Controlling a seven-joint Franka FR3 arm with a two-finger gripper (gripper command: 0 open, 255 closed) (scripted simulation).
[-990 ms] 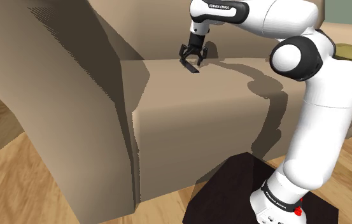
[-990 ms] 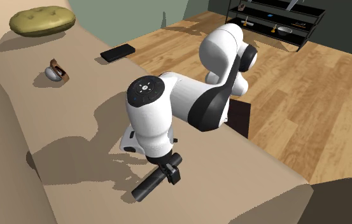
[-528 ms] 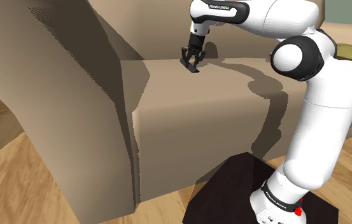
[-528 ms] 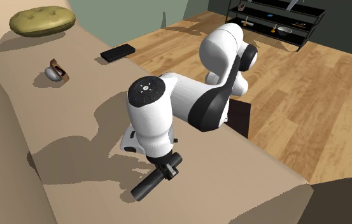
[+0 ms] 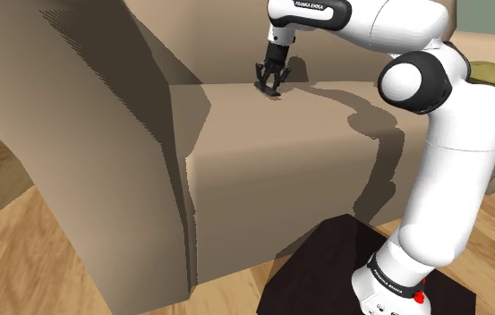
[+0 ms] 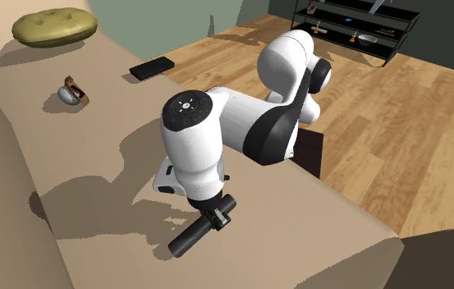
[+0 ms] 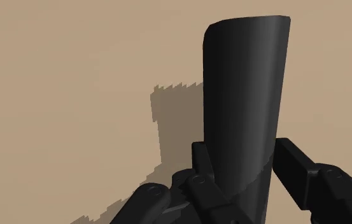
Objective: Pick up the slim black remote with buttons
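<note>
My black gripper (image 5: 270, 83) hangs over the back of the tan sofa seat (image 5: 308, 143), close under the backrest. It is shut on the slim black remote (image 6: 187, 239), clasped near one end. In the second exterior view the gripper (image 6: 216, 217) holds the remote so that its long end points away toward the seat's back. In the wrist view the remote (image 7: 244, 95) juts out between the two fingers (image 7: 298, 168), and the gripper (image 7: 239, 167) clamps its sides. The remote's shadow lies apart from it on the cushion, so it seems just off the seat.
A tall tan armrest (image 5: 75, 134) rises at the shoulder view's left. Farther along the seat lie a flat black device (image 6: 152, 68), a small grey and brown object (image 6: 73, 92) and an olive cushion (image 6: 54, 26). A dark shelf (image 6: 356, 29) stands on the wooden floor.
The fingers have closed from wide apart onto the remote. The hand has since risen a little, and the remote has come up with it.
</note>
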